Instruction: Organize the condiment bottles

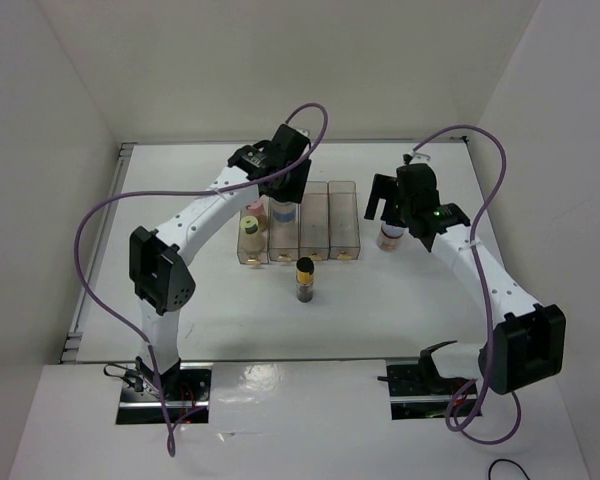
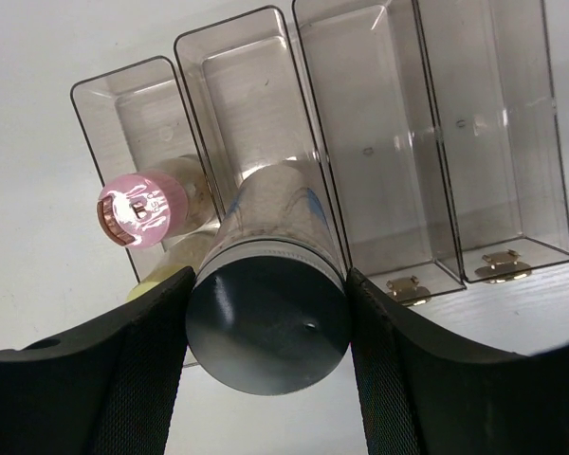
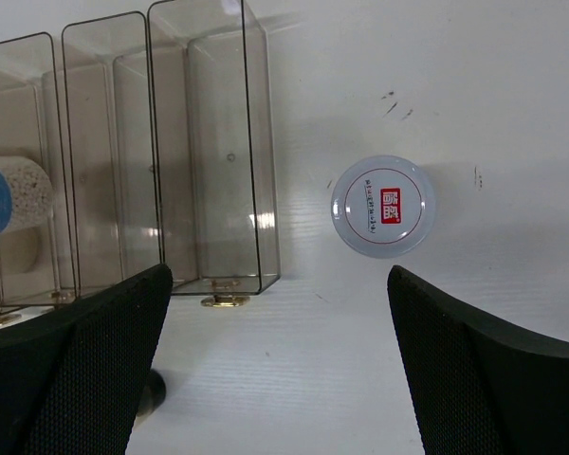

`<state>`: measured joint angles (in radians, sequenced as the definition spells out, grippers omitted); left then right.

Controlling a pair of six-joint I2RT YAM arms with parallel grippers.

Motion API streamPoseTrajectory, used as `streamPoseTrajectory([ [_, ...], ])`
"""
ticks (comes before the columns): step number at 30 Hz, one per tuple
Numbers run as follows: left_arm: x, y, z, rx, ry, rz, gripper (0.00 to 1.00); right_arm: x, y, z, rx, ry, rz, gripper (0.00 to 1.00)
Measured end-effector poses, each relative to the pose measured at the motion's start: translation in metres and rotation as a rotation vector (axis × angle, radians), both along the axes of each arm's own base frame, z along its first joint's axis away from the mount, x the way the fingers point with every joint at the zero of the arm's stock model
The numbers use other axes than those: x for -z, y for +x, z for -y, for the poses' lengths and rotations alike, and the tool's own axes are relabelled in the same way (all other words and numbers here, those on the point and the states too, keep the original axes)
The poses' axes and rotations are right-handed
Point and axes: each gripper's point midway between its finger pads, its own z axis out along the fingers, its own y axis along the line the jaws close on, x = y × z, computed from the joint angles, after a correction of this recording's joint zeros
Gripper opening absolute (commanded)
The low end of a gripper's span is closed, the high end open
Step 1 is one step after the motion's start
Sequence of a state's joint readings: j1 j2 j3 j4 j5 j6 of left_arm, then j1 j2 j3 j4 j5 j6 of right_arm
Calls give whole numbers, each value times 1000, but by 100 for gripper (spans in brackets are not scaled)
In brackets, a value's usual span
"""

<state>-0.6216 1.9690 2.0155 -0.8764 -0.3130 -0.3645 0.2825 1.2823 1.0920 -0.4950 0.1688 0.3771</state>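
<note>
The blue-and-white jar [image 2: 266, 327] hangs clenched in the left gripper [image 2: 268, 284], tilted over the 2nd bin [image 2: 237, 85]. Best to lower it clear of both walls before releasing. The right gripper [image 3: 277, 284] gapes, empty, above the grey-capped jar [image 3: 383, 206] on the worktop [image 3: 512, 114].

lavender-grey jar cap [image 3: 383, 207] just ahead of the right gripper [image 3: 277, 308], red square logo, white characters plus tiny print, honestly can't read any
</note>
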Motion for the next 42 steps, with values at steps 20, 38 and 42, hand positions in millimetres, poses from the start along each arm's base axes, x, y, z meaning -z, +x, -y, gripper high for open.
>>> streamPoseTrajectory([
  [20, 50, 11, -6, 4, -38, -82, 58, 59, 12, 21, 81, -60, -158, 98],
  [38, 63, 15, -1, 32, -30, -89, 99, 96, 15, 21, 87, -82, -249, 98],
  [42, 59, 14, 0, 32, -31, -89, 100, 101, 15, 21, 89, -85, -263, 98],
])
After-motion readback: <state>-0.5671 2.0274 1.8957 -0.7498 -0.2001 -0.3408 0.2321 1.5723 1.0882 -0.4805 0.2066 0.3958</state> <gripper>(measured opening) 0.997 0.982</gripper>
